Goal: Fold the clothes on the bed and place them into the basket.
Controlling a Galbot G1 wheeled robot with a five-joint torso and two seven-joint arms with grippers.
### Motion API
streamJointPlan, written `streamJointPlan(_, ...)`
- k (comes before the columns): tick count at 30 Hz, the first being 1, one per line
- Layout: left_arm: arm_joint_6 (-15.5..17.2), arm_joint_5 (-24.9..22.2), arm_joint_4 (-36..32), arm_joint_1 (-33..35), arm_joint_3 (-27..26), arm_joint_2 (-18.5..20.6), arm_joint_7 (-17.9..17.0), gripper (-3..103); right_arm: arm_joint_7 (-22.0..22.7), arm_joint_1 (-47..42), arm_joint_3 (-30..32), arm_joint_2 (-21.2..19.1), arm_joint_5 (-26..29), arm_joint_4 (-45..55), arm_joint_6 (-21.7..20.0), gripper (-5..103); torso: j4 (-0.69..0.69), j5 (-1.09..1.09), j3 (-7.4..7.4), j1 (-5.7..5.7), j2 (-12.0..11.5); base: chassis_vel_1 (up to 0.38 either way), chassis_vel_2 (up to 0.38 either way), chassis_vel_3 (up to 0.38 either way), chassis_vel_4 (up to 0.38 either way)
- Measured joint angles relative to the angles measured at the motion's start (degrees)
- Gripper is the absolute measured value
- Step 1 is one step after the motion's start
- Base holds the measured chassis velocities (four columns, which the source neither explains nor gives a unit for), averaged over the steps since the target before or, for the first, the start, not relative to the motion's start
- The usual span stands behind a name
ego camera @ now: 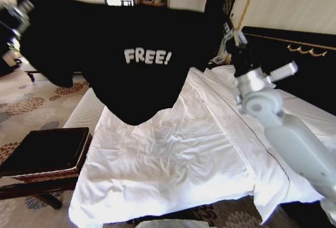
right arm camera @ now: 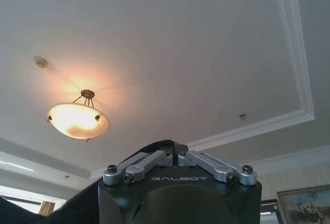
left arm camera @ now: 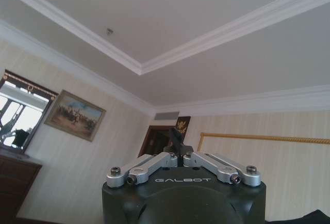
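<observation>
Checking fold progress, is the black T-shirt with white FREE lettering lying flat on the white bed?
No, the black T-shirt hangs in the air above the white bed.

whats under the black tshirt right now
The T-shirt, pinched by the left gripper and right gripper, hangs in the air over the bed. Below it lie white sheets. It hides the far part of the bed.
</observation>
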Motion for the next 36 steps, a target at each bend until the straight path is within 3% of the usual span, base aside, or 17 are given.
streamJointPlan(1, 0.4, 1.1, -2.3, 2.4, 0.4, -2.9, -0.1, 0, 0.1, -7.6, 4.8, -0.1, -0.8, 3.3, 0.0, 0, -0.04, 0.05, 0.01, 0.00, 0.0, 0.000, 0.000, 0.000, 0.000)
streamJointPlan(4, 0.6, 1.8, -3.0, 5.1, -0.2, -5.3, -0.6, 0, 0.2, -12.6, 8.2, 0.2, -1.5, 5.5, 0.0, 0, -0.01, 0.06, 0.01, 0.00, 0.0, -0.008, -0.006, -0.034, -0.017)
streamJointPlan(8, 1.1, -0.9, -3.3, 10.3, -5.6, -7.9, -1.3, 0, 1.7, -19.8, 16.1, 0.5, -1.4, 10.3, -0.3, 0, 0.05, 0.04, 0.01, 0.01, 0.0, 0.000, 0.000, 0.000, 0.000)
streamJointPlan(11, 1.7, -7.6, -3.2, 12.6, -14.3, -7.1, -1.5, 0, 4.0, -22.2, 23.3, -1.0, 1.1, 14.0, -1.3, 0, 0.06, 0.02, 0.01, 0.02, 0.0, 0.000, 0.000, 0.000, 0.000)
streamJointPlan(14, 2.0, -13.6, -3.2, 12.0, -21.5, -3.0, -2.2, 0, 7.7, -22.3, 31.6, -4.3, 6.2, 17.7, -3.4, 0, 0.03, 0.04, 0.01, 0.01, 0.0, 0.000, 0.000, 0.000, 0.000)
streamJointPlan(18, 3.2, -14.5, -3.2, 10.9, -22.4, 0.0, -2.7, 0, 11.6, -20.4, 35.4, -7.0, 9.3, 18.2, -6.5, 0, 0.01, 0.05, 0.00, 0.01, 0.0, 0.000, 0.000, 0.000, 0.000)
streamJointPlan(21, 6.1, -7.0, -3.1, 10.6, -11.8, -0.5, -3.9, 0, 17.3, -18.6, 29.3, -7.0, 5.6, 14.2, -12.1, 0, 0.01, 0.01, 0.02, 0.01, 0.0, 0.000, 0.000, 0.000, 0.000)
streamJointPlan(23, 6.8, -4.3, -3.1, 11.0, -9.2, -1.2, -4.0, 0, 18.4, -18.5, 26.0, -6.2, 3.2, 13.0, -13.2, 0, 0.01, 0.02, 0.02, 0.01, 0.0, 0.000, 0.000, 0.000, 0.000)
streamJointPlan(24, 8.7, 2.8, -3.0, 12.0, -1.7, -3.0, -4.2, 0, 20.2, -18.5, 18.8, -4.2, -1.5, 10.0, -14.8, 0, 0.04, 0.02, 0.03, 0.03, 0.0, 0.000, 0.000, 0.000, 0.000)
streamJointPlan(25, 9.2, 5.4, -2.8, 12.2, 1.5, -3.7, -4.2, 0, 20.7, -18.4, 15.7, -3.4, -3.3, 8.7, -15.3, 0, 0.05, 0.03, 0.03, 0.03, 0.0, 0.000, 0.000, 0.000, 0.000)
streamJointPlan(26, 10.2, 13.3, -0.8, 12.1, 11.7, -5.7, -4.2, 0, 21.6, -18.2, 6.8, -0.6, -8.0, 4.7, -15.8, 0, 0.06, 0.06, 0.04, 0.04, 0.0, 0.000, 0.000, 0.000, 0.000)
streamJointPlan(27, 10.4, 17.7, 0.8, 11.7, 16.8, -6.6, -4.2, 0, 21.6, -17.7, 0.9, 1.6, -10.9, 1.2, -15.8, 0, 0.04, 0.06, 0.04, 0.04, 0.0, 0.000, 0.000, 0.000, 0.000)
streamJointPlan(28, 10.4, 17.7, 0.8, 11.7, 16.8, -6.6, -4.2, 0, 21.6, -17.7, 0.9, 1.6, -10.9, 1.2, -15.8, 0, 0.04, 0.06, 0.04, 0.04, 0.0, 0.000, 0.000, 0.000, 0.000)
streamJointPlan(32, 9.5, 34.4, 14.2, 6.8, 37.1, -10.9, -2.6, 0, 21.3, -13.4, -18.7, 10.7, -17.9, -15.7, -14.5, 0, 0.00, 0.03, 0.04, 0.04, 0.0, 0.000, 0.000, 0.000, 0.000)
streamJointPlan(33, 9.5, 34.4, 14.2, 6.8, 37.1, -10.9, -2.6, 0, 21.3, -13.4, -18.7, 10.7, -17.9, -15.7, -14.5, 0, 0.00, 0.03, 0.04, 0.04, 0.0, 0.000, 0.000, 0.000, 0.000)
streamJointPlan(36, 7.4, 38.3, 23.3, 1.7, 44.8, -14.7, -1.8, 0, 20.0, -8.3, -25.9, 15.9, -19.5, -26.0, -13.0, 0, 0.08, 0.03, 0.04, 0.04, 0.0, 0.000, 0.000, 0.000, 0.000)
